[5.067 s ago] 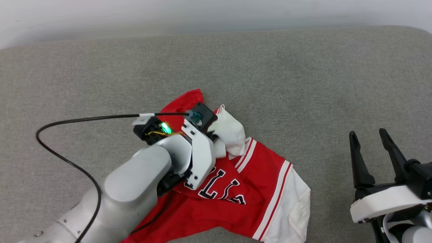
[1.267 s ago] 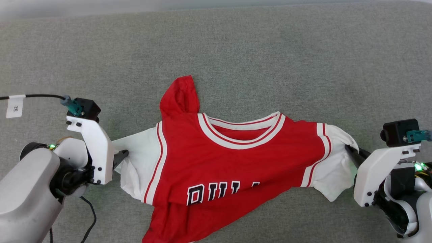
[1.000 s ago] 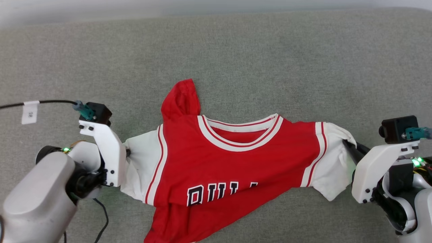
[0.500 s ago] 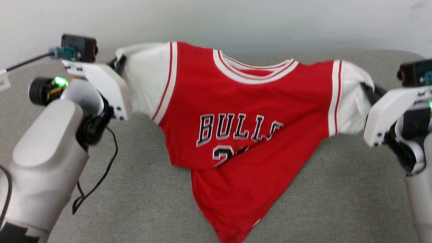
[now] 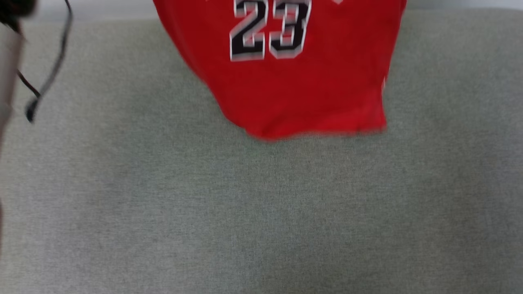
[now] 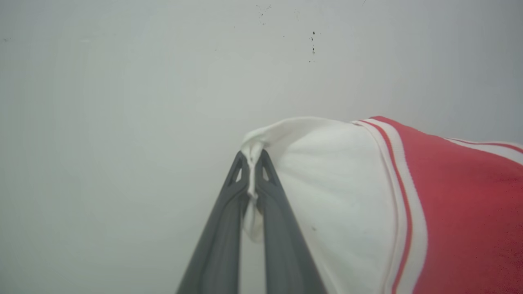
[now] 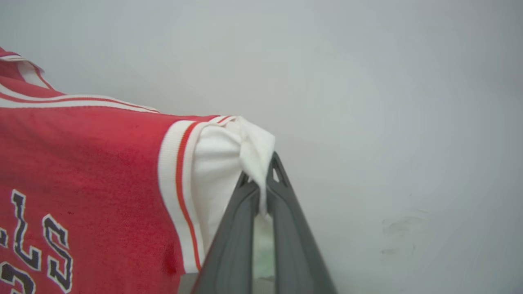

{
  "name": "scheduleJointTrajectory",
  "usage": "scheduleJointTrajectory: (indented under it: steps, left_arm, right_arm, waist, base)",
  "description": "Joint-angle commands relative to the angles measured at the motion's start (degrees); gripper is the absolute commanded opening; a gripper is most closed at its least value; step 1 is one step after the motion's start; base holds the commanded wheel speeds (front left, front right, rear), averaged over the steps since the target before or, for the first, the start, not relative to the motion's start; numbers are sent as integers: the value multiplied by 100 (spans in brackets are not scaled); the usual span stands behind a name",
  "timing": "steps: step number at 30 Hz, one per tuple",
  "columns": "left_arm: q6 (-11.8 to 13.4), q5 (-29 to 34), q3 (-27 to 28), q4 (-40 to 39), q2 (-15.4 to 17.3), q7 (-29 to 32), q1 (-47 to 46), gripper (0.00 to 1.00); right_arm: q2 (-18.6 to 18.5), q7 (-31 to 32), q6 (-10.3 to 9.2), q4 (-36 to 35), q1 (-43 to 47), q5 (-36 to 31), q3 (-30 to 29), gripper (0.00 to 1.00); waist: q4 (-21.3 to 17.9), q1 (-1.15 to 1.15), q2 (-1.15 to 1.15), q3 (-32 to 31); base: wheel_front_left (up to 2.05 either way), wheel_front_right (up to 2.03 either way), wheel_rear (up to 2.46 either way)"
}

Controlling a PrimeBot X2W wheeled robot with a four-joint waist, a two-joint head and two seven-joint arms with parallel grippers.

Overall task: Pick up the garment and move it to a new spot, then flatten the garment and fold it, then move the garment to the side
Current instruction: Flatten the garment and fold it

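The red jersey [image 5: 294, 81] hangs in the air, its lower half with the black number 23 dropping from the top edge of the head view; its hem floats just above the grey surface. In the left wrist view my left gripper [image 6: 252, 157] is shut on the white sleeve [image 6: 327, 183], cloth pinched between its tips. In the right wrist view my right gripper [image 7: 261, 173] is shut on the other white sleeve [image 7: 220, 163], with the red front [image 7: 81, 163] and black lettering stretched to the left. The jersey's top is out of the head view.
A grey fabric surface [image 5: 261, 212] spreads below the jersey. A black cable [image 5: 45, 81] dangles at the upper left of the head view beside a pale blurred arm part [image 5: 6, 81]. A plain pale wall [image 6: 122, 102] stands behind both grippers.
Both grippers have lifted the jersey off the grey surface by its sleeves and raised it higher; it now hangs spread out, the number showing. The head view has shifted too.
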Motion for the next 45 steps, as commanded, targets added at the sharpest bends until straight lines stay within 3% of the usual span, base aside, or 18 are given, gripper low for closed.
scheduleJointTrajectory:
  steps: [1,12,22,29,35,39,45]
  left_arm:
    - [-12,86,107,32,85,-213,-438,0]
    - [-140,324,263,198,243,-661,-2019,0]
    - [-269,12,279,552,-97,-829,-1581,0]
    - [-559,-332,315,945,-370,-1153,-529,0]
    - [-677,-523,445,832,-455,-1419,952,0]
    - [-543,-525,691,310,-408,-1448,2238,0]
    - [-137,-315,1116,-970,-343,-1454,4379,0]
  right_arm:
    - [-16,-216,-6,131,-579,-132,6,0]
    - [71,-938,-6,912,-2777,-387,224,0]
    - [356,-1299,-6,1762,-2791,-217,646,0]
    - [462,-1719,-5,2343,-2040,116,959,0]
    - [371,-2073,-6,2281,-670,651,1251,0]
    - [217,-2171,-5,1980,535,955,1326,0]
    - [-45,-2073,-6,1203,2389,1209,1068,0]
  waist:
    - [-59,-1,0,538]
    - [-71,-1,0,1425]
    - [-16,-1,0,1826]
    - [43,-1,0,1659]
    - [78,-1,0,1051]
    - [92,-1,0,536]
    - [114,-1,0,-159]
  base:
    - [0,0,0]
    - [0,0,0]
    - [0,0,0]
    - [0,0,0]
    - [0,0,0]
    - [0,0,0]
    - [0,0,0]
